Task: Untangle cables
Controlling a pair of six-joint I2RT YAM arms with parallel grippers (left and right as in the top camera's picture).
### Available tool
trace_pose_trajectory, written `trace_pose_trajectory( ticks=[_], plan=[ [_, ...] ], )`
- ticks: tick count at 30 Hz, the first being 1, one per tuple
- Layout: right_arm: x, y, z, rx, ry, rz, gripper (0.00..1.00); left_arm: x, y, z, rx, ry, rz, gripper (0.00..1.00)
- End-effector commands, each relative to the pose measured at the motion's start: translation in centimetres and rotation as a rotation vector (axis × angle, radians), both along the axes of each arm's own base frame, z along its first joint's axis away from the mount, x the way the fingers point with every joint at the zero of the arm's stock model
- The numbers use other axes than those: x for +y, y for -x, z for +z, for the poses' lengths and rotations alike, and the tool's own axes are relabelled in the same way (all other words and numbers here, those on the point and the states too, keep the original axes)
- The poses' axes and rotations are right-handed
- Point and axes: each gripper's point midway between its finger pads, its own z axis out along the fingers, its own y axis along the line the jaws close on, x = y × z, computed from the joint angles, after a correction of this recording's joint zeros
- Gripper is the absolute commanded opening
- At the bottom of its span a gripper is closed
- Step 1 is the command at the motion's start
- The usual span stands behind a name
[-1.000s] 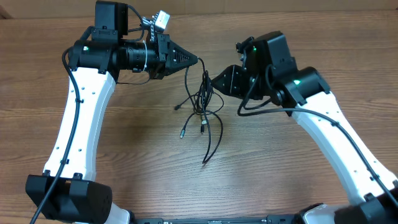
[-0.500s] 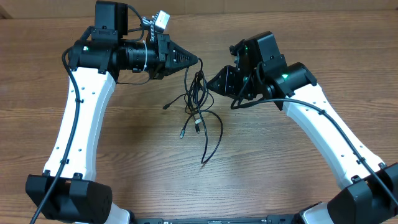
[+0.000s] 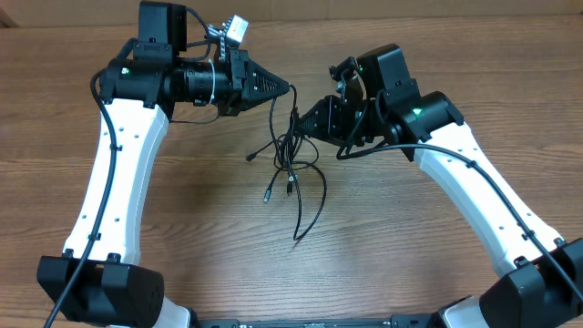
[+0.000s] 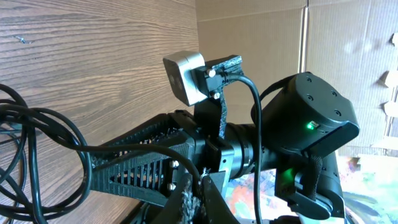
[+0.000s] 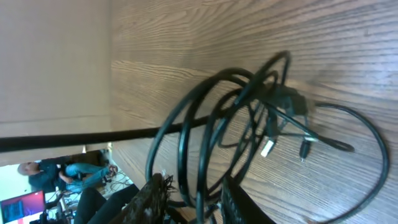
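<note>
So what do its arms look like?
The left arm and right arm are white with black joints, green lights and black wires. The left end effector and right end effector are black ribbed wedges; a grey camera tops the left wrist.

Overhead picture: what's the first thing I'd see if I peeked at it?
A messy knot of thin black cables hangs from the left pincer above the wooden table, with loose ends trailing toward the bottom of the picture. The left pincer and the right pincer point at the top of the knot from opposite sides, tips close together.
</note>
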Motion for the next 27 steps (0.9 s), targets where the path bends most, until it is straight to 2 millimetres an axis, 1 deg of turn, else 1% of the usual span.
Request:
trace_pose_trajectory(
  ticks=[1,5,8,9,12,13,16,18,20,21,22,23,24,25,27],
  plan=[
    [-0.3,-0.5,0.1,-0.018,0.038,-0.027,0.27,-0.4,1.2,2.3,-0.040,0.033,-0.025,0.04],
    [-0.4,-0.6,-0.2,-0.012,0.044,-0.028,0.24,-0.5,1.4,2.5,-0.027,0.045,-0.029,0.04],
    [-0.3,-0.5,-0.7,-0.001,0.049,-0.027,0.20,-0.7,1.7,2.9,-0.020,0.071,-0.049,0.04],
    [-0.3,-0.5,-0.8,0.002,0.051,-0.028,0.18,-0.7,1.8,2.9,-0.019,0.073,-0.051,0.04],
    [-0.5,-0.8,-0.9,-0.006,0.061,-0.037,0.04,-0.7,1.7,2.9,-0.020,0.071,-0.049,0.04],
    [-0.5,-0.9,-0.9,-0.009,0.062,-0.039,0.04,-0.6,1.7,2.8,-0.021,0.066,-0.044,0.04],
    [-0.9,-1.1,-0.2,-0.033,0.060,-0.039,0.04,0.5,0.3,0.8,-0.007,-0.051,0.053,0.04],
    [-1.8,-1.2,0.8,-0.065,0.066,-0.037,0.04,2.1,-0.6,-1.8,0.024,-0.196,0.152,0.04],
    [-3.2,-1.5,1.7,-0.084,0.078,-0.077,0.04,4.1,-1.0,-4.2,0.067,-0.349,0.247,0.04],
    [-3.7,-1.6,2.0,-0.093,0.083,-0.093,0.04,4.9,-1.0,-5.0,0.083,-0.401,0.275,0.04],
    [-5.5,-2.2,2.6,-0.118,0.109,-0.149,0.04,6.6,-0.9,-6.5,0.113,-0.509,0.331,0.04],
    [-6.9,-2.6,3.0,-0.132,0.131,-0.192,0.04,7.8,-0.8,-7.3,0.128,-0.579,0.368,0.04],
    [-7.6,-2.8,3.1,-0.138,0.143,-0.214,0.04,8.6,-0.8,-7.8,0.145,-0.626,0.401,0.04],
    [-8.7,-3.1,3.2,-0.143,0.164,-0.248,0.04,9.6,-0.7,-8.3,0.163,-0.677,0.438,0.04],
    [-10.7,-3.4,2.9,-0.137,0.205,-0.306,0.04,11.3,-0.6,-9.0,0.184,-0.761,0.501,0.04]
  ],
)
